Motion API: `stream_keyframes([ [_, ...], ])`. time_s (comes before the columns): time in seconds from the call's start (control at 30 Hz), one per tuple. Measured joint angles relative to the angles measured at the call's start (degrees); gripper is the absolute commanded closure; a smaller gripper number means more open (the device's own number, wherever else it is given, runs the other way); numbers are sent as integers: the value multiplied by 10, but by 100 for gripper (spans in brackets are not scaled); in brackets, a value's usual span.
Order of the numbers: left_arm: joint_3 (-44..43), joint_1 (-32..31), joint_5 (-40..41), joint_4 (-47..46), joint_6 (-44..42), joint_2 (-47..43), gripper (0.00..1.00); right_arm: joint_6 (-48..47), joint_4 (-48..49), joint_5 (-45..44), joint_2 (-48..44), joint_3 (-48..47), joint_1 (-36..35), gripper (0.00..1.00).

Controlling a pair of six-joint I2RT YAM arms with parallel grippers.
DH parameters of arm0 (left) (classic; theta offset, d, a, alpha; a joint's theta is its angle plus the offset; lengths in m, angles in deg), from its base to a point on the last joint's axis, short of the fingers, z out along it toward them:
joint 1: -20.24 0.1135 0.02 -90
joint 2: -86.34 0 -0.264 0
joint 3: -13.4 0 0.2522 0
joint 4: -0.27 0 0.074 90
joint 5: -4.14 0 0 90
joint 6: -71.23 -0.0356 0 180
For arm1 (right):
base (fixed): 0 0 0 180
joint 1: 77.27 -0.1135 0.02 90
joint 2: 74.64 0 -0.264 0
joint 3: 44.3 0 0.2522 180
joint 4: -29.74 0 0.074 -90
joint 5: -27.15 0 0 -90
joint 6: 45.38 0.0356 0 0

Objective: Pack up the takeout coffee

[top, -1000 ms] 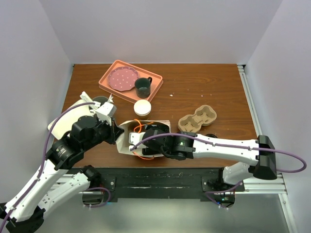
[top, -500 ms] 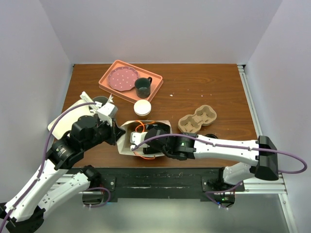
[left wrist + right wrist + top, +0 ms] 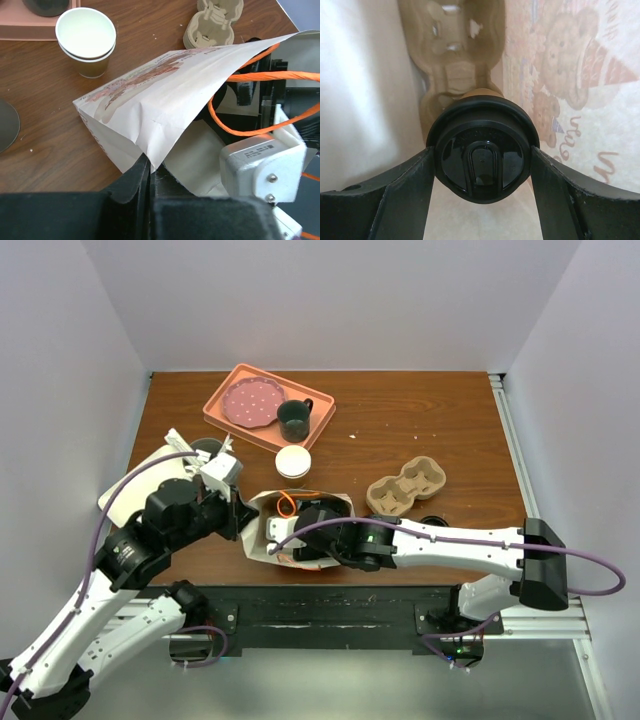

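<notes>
Takeout coffee [image 3: 482, 159] — already inside the paper bag [image 3: 150, 100], top toward the wrist camera, clasped on both sides by the right gripper [image 3: 482, 167]. Probably light, thin-walled and crushable (a hard squeeze could spill it), so it is best held gently on the body under the rim. The left gripper [image 3: 149, 176] — jaws closed — pinches the bag's mouth edge.

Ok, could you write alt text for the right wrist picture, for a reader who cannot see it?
The right gripper holds a paper cup with a black lid between its two fingers, inside a white paper bag. Beyond the cup lies a brown cardboard cup carrier, and a teddy bear print shows on the bag wall.
</notes>
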Motion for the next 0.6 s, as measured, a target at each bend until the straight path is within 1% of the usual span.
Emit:
stream_keyframes([
  [0.13, 0, 0, -11, 1, -3, -6, 73, 1, 3, -1, 0, 16, 0, 79],
  [0.17, 0, 0, -15, 1, -4, -6, 65, 1, 3, -2, 0, 17, 0, 79],
  [0.2, 0, 0, -19, 1, -3, -6, 62, 1, 4, -2, 0, 18, 0, 79],
  [0.4, -12, 0, -31, 28, -4, 1, 54, 1, 10, -7, 0, 20, 0, 79],
  [0.47, -24, 0, -30, 41, -4, 10, 48, 1, 11, -9, -3, 26, 0, 80],
  [0.6, -39, 0, -24, 63, -3, 16, 46, 1, 13, -18, -14, 44, -3, 80],
])
